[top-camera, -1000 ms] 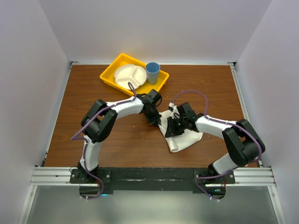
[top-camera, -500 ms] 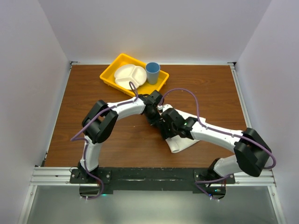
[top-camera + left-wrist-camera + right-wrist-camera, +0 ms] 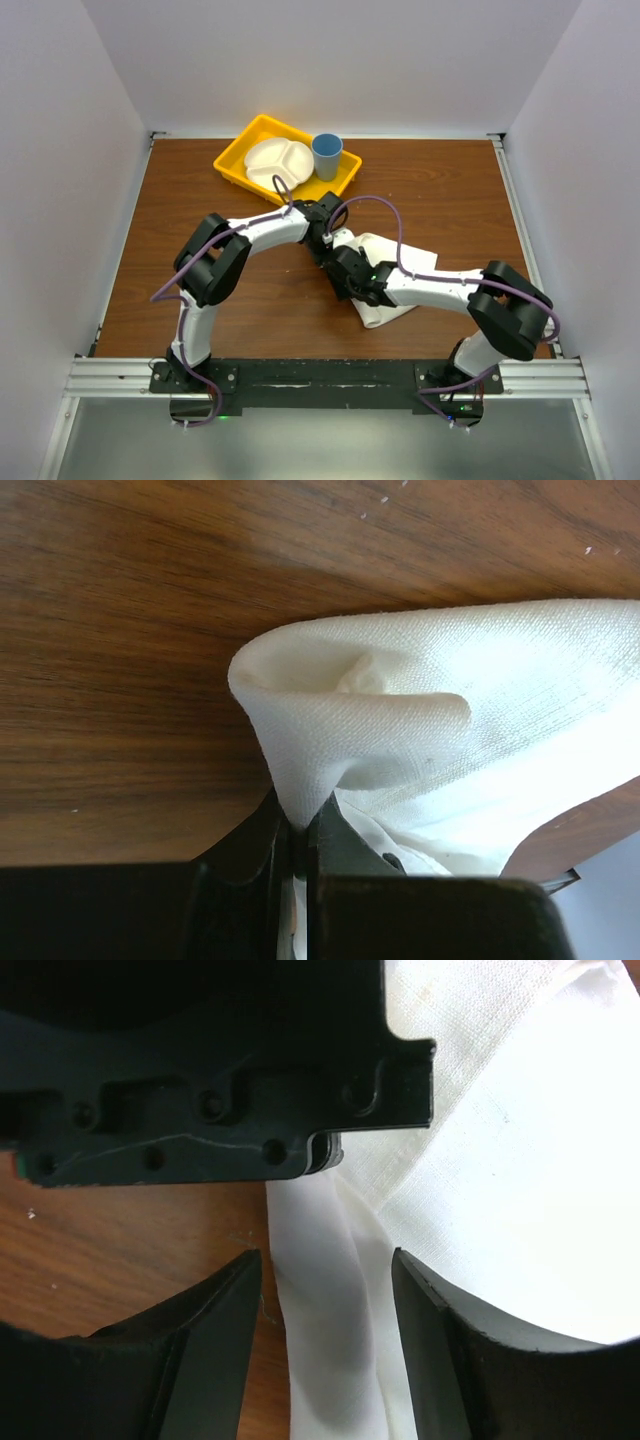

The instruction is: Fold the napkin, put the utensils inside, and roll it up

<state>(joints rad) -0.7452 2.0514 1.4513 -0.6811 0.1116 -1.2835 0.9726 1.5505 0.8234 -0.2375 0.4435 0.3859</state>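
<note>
The white napkin [image 3: 385,262] lies bunched and partly folded on the wooden table, just right of centre. My left gripper [image 3: 328,248] is shut on its left edge; in the left wrist view the napkin [image 3: 420,730] curls up from the closed jaws [image 3: 298,832]. My right gripper [image 3: 345,272] is open right beside the left one, its fingers straddling a folded strip of the napkin [image 3: 330,1290] low over the table. The left gripper's black body [image 3: 200,1070] fills the top of the right wrist view. The knife is not in view.
A yellow tray [image 3: 232,152] stands at the back, holding a white divided plate [image 3: 278,163] and a blue cup [image 3: 326,156]. White walls close in the table on three sides. The arm bases sit at the near edge.
My right arm has turned its gripper, which still sits next to the left gripper. The left gripper has kept its hold and barely moved.
</note>
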